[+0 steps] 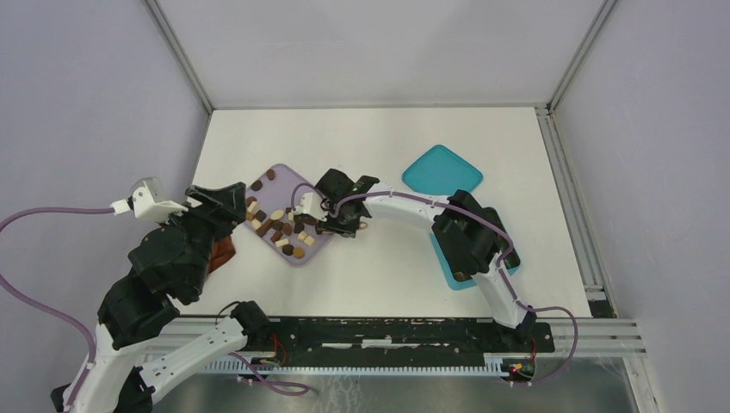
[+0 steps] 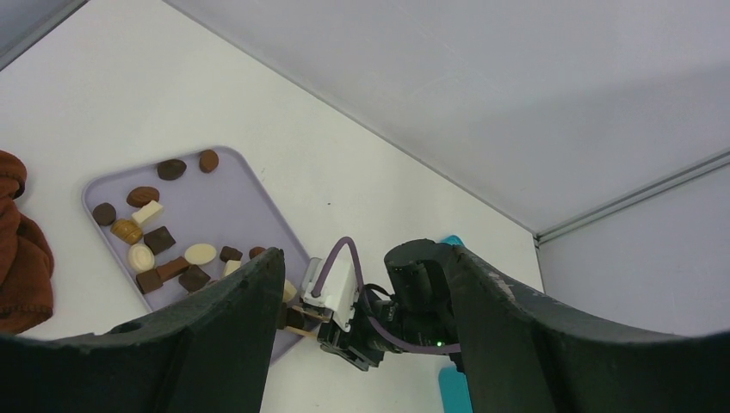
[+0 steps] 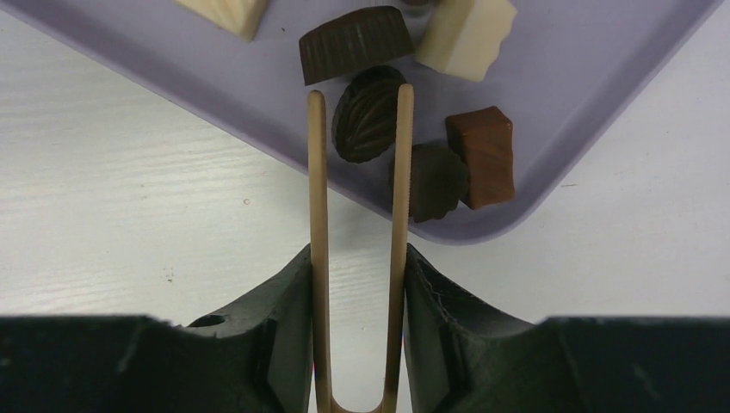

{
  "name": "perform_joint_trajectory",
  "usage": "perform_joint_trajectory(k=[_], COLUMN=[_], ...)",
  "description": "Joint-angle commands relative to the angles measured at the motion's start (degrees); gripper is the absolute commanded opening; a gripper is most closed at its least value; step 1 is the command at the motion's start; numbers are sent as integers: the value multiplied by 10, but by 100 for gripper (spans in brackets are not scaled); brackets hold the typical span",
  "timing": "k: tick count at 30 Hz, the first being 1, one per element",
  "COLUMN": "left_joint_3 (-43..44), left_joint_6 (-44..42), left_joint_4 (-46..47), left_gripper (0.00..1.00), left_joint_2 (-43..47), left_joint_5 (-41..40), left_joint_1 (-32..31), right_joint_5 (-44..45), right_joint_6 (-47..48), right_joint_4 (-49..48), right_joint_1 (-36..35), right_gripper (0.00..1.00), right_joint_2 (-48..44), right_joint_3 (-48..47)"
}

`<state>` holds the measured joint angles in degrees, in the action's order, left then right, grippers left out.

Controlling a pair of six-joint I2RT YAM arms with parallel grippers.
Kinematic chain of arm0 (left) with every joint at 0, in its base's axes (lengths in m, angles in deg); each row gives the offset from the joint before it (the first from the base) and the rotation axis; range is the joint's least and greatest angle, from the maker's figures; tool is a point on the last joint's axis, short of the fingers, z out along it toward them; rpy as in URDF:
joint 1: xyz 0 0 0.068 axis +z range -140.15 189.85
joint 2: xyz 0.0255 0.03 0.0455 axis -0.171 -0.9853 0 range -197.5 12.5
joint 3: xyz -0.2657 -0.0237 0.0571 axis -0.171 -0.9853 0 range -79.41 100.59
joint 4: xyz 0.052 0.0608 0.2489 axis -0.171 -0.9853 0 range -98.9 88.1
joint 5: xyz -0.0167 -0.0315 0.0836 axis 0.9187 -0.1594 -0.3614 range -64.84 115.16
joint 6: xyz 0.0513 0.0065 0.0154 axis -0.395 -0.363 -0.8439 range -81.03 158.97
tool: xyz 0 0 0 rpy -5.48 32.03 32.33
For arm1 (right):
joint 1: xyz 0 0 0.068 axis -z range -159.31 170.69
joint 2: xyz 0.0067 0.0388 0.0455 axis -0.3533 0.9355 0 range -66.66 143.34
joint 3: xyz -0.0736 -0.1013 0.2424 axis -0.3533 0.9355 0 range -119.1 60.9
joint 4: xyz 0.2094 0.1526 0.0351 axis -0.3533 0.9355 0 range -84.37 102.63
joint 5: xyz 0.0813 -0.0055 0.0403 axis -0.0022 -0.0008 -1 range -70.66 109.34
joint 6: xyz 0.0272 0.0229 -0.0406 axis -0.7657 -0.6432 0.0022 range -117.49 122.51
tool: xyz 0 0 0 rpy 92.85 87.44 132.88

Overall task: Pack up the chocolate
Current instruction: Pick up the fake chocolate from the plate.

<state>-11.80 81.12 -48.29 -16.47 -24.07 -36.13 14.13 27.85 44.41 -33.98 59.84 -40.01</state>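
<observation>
Many small chocolate pieces (image 1: 280, 225), dark, mid brown and cream, lie on a lavender tray (image 1: 293, 179). My right gripper (image 1: 340, 225) is shut on wooden tongs (image 3: 318, 215). The tong tips straddle a dark ribbed oval chocolate (image 3: 368, 116) near the tray's corner (image 3: 603, 52); I cannot tell whether they pinch it. My left gripper (image 1: 219, 202) is open and empty, held above the table left of the tray. In its wrist view (image 2: 361, 254) it looks down on the chocolates (image 2: 159, 241) and the right gripper. The teal box (image 1: 465, 275) lies under the right arm.
A teal lid (image 1: 443, 170) lies at the back right of the table. A rust-brown cloth lump (image 1: 222, 254) sits left of the tray under the left arm, also in the left wrist view (image 2: 21, 249). Grey walls enclose the white table.
</observation>
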Motion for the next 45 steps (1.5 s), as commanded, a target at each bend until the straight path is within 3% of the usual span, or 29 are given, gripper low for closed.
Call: perform_joint_trajectory(k=[1,18,33,45], left_joint_3=[-2,-5,-4,-6], left_joint_6=[12,12,10,11], left_joint_4=[7,17,17,20], left_gripper=[75,75,75,75], left_joint_2=[5,1,0,4], left_joint_5=[-12,-7,-7,-3], left_joint_1=[2,2,2,2], right_joint_5=[6,41,21,27], right_joint_6=[-11,-13,-20,-21], right_joint_4=[7,12,0,2], right_joint_1=[-5,-12,-17,-23], right_gripper=[42,44,43,43], right_joint_2=[-8,-12,-52,-13], right_joint_3=[-15,-8,-8,-38])
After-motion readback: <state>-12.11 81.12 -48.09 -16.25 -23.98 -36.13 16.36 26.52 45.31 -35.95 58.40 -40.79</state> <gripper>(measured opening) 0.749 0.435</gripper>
